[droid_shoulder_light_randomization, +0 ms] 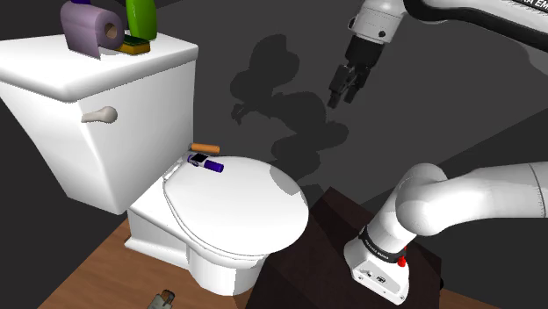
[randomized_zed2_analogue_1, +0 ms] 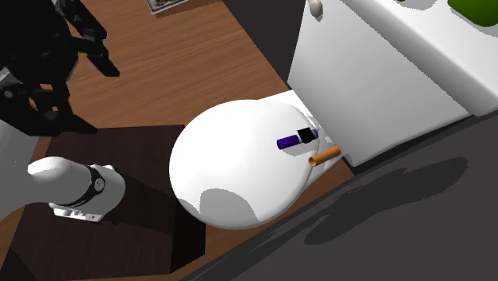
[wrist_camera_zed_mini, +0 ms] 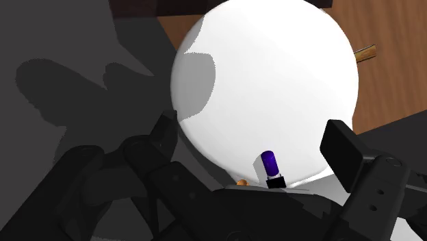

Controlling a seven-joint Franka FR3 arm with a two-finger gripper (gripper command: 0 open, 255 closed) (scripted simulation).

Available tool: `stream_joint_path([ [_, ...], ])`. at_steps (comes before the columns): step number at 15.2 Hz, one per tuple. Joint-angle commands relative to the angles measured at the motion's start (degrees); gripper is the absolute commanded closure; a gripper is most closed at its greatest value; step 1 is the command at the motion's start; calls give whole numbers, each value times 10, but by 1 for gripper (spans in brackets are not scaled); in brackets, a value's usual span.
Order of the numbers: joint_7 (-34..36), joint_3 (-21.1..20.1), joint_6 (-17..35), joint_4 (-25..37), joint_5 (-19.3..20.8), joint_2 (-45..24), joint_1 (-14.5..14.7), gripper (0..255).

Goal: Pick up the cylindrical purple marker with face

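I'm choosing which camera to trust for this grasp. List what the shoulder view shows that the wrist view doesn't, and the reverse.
Shoulder view's extras: the tank with its flush lever, a purple paper roll and green bottle on top, and the white arm. Wrist view's extras: a close look at the fingers, standing apart with nothing clasped. Shared: the white toilet lid, the purple marker lying near its hinge end, an orange piece beside it, and the gripper.
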State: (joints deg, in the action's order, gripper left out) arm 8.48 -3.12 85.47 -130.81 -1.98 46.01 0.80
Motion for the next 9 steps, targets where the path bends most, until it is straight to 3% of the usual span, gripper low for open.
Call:
stream_joint_path([
  [1, 0, 0, 0, 0, 0, 0, 0, 0],
  [9, -5, -17, 128, -6, 1, -138, 5, 0],
])
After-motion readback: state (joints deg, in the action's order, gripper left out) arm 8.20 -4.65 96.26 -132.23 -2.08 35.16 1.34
